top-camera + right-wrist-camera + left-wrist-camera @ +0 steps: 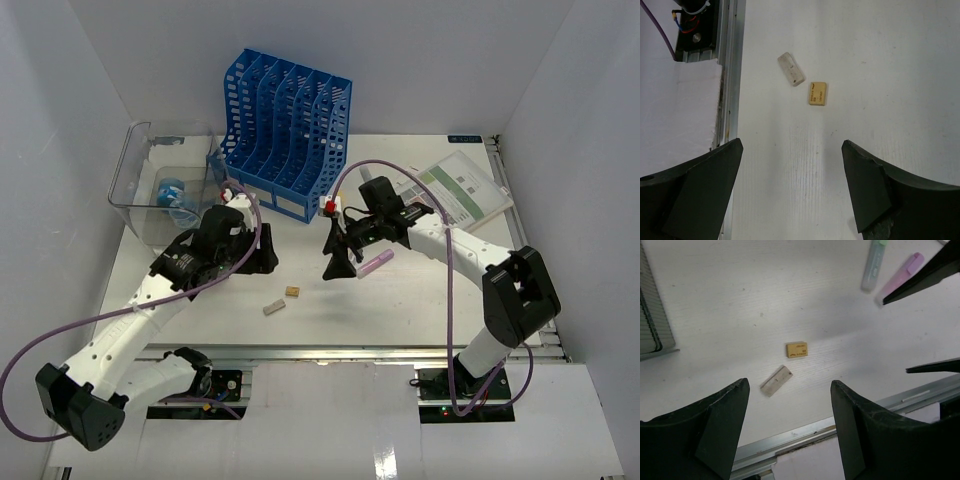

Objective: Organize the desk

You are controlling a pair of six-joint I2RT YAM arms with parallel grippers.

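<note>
The white table [420, 300] spreads beneath both arms, with a metal rail [330, 352] along its near edge. The left end effector [264, 258] and right end effector [340, 264] both hang released, grasping nothing. A yellow eraser [292, 291] and a white eraser [274, 307] lie close together near the table's front edge. A purple highlighter [377, 263] lies just beside the right end effector.

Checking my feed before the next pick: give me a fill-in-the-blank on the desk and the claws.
1. The file rack at the back of the desk is coloured ____.
2. The clear bin stands on the rack's ____ side.
3. The left claw and the right claw are both ____.
4. The printed eraser beside the whitish eraser is coloured ____.
Missing words: blue; left; open; yellow.
</note>
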